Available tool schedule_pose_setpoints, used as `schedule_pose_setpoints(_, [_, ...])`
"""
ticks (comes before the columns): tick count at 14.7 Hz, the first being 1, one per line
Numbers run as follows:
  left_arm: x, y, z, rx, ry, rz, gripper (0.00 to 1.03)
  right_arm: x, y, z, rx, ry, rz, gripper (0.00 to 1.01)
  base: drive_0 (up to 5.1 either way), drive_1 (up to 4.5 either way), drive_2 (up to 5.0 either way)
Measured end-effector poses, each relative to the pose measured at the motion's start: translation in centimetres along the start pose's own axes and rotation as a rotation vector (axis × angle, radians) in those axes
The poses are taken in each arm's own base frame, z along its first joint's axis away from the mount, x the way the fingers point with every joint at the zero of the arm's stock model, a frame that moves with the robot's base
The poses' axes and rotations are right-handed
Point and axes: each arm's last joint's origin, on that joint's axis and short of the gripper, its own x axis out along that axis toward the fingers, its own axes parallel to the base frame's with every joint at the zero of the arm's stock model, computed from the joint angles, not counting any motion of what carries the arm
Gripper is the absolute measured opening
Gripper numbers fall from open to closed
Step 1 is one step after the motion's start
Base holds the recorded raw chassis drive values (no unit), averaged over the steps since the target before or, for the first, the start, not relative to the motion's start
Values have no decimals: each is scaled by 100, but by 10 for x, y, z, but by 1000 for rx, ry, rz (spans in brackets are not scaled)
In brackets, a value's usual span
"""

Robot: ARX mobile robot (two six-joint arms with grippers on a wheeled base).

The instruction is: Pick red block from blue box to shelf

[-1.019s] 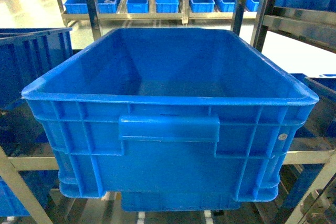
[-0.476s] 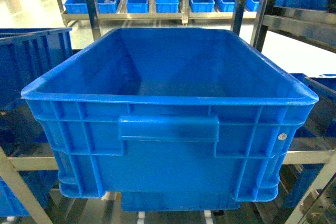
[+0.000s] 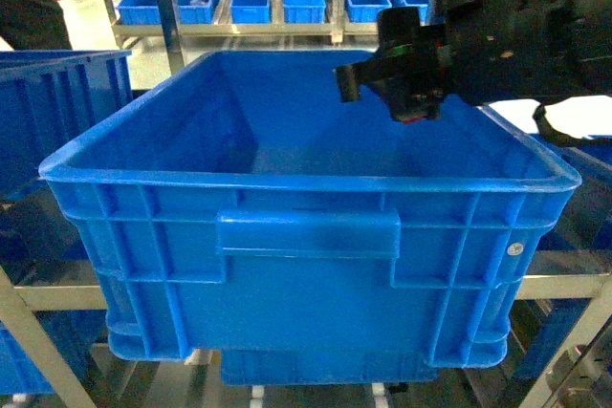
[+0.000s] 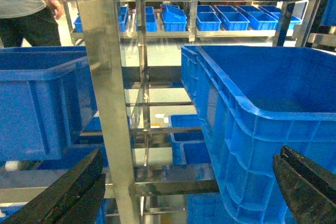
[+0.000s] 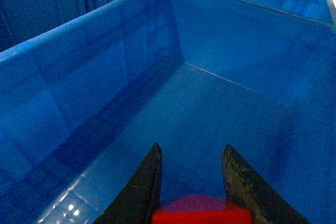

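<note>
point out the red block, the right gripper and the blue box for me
red block (image 5: 202,211), right wrist view, on its rounded top between the fingers
right gripper (image 3: 413,102), head view, at its fingertips above the box
blue box (image 3: 306,177), head view, on its near rim

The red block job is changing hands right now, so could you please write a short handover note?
Right gripper: partly closed, not yet holding the red block, above the floor of the blue box, within its walls.
Left gripper: jaws wide apart, empty, low beside the box near a shelf upright.
Done: gripper brought to the box.
Left: grasp the block, carry it out of the box and place it on the shelf.
</note>
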Motion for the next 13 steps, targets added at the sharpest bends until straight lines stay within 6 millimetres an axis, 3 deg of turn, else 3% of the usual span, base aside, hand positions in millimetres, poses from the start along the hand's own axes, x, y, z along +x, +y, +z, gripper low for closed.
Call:
schedule_pose_setpoints(2, [0, 0, 0, 0, 0, 0, 98, 27, 1, 6, -25, 8, -2, 28, 3, 218, -212])
schedule_pose_setpoints(6, [0, 0, 0, 0, 0, 0, 98, 55, -3, 13, -53, 9, -5, 28, 0, 0, 0])
schedule_pose_setpoints(8, [0, 0, 0, 0, 0, 0, 98, 74, -5, 1, -68, 43, -9, 28, 0, 0, 0])
schedule_pose_setpoints(13, [0, 0, 0, 0, 0, 0, 98, 89, -8, -17, -83, 73, -53, 28, 0, 0, 0])
